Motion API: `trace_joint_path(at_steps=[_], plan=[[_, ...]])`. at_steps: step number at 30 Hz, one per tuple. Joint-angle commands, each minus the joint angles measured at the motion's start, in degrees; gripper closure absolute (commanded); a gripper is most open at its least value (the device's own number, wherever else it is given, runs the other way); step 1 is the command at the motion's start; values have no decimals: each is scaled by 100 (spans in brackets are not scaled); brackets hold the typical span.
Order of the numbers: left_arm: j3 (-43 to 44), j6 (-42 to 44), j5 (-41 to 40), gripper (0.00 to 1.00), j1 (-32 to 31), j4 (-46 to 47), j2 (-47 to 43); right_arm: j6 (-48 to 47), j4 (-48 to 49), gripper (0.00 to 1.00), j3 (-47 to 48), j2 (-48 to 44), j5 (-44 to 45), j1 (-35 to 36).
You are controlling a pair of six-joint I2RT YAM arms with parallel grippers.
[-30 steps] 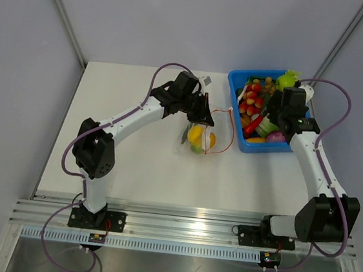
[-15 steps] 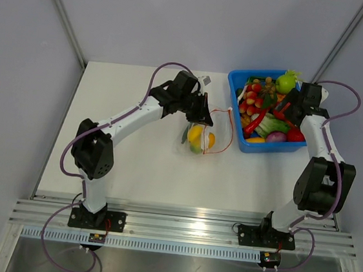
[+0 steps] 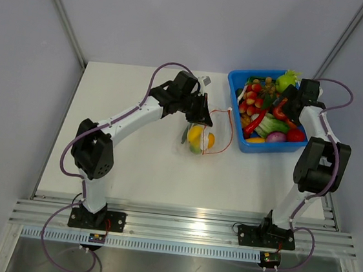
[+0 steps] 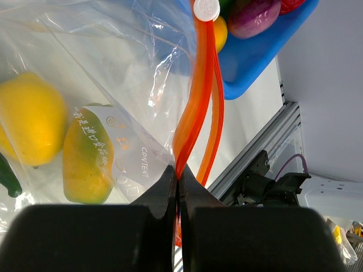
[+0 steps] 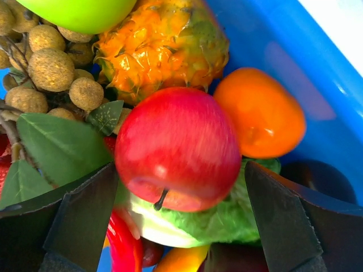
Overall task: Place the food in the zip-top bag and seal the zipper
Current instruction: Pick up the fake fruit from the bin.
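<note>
**A:** Container count?

**B:** Two. One zip-top bag (image 3: 202,135) near centre of the table (image 3: 133,163); one blue bin (image 3: 268,148) at the bag's 2 o'clock, just beside it.

**A:** Bag contents?

**B:** Two yellow food pieces (image 4: 28,127); possibly a third, dark green, cut off at 9 o'clock in the left wrist view.

**A:** Bin contents?

**B:** Heaped food (image 3: 261,115). One red apple (image 5: 178,147) on top, one orange fruit (image 5: 261,119) at its 4 o'clock.

**A:** Grippers?

**B:** One left gripper (image 4: 177,181), clenched on the zipper (image 4: 198,85). One right gripper (image 5: 180,170), spread wide astride the red apple.
</note>
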Motion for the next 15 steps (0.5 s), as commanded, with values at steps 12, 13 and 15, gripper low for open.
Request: trace_joint_path(at_steps=[12,13,15], plan=[[96,9,59,100,14,152,-65,-79,384,39,-310,-616,66,-66],[96,18,50,100,14,161,-65,-96,384,40,-380,-739,66,-66],[105,27,32,100,14,152,-56,-114,375,40,-608,-1073,57,-66]])
